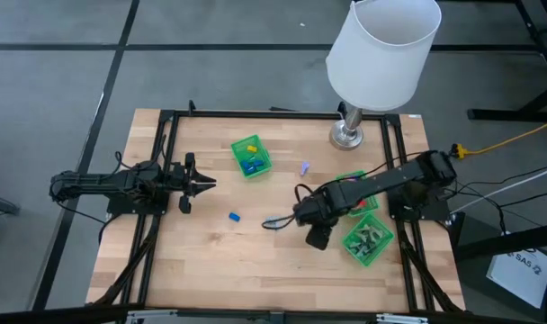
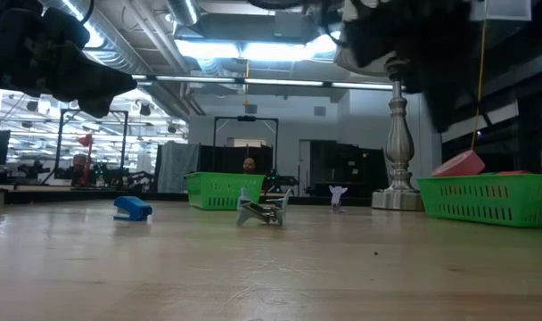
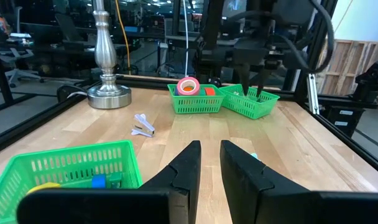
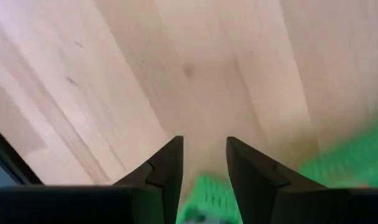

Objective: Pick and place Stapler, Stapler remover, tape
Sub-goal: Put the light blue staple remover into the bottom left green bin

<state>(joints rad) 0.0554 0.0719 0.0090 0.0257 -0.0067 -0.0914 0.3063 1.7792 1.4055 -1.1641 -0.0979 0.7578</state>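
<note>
The blue stapler (image 1: 234,217) (image 2: 133,208) lies on the wooden table between the arms. The pale grey staple remover (image 1: 273,221) (image 2: 262,211) lies just right of it. A pink tape roll (image 3: 188,86) (image 2: 458,163) sits in a green basket (image 1: 356,203) at the right. My right gripper (image 1: 302,216) (image 4: 204,146) hangs open over the table, pointing down, beside the staple remover and near the baskets; it holds nothing. My left gripper (image 1: 210,184) (image 3: 211,149) waits at the table's left, level, narrowly open and empty.
A second green basket (image 1: 368,239) with dark metal pieces stands near the right arm. A third basket (image 1: 251,156) holds blue and yellow blocks. A small purple piece (image 1: 304,167) lies mid-table. A lamp (image 1: 381,54) stands at the far right edge. A black frame borders the table.
</note>
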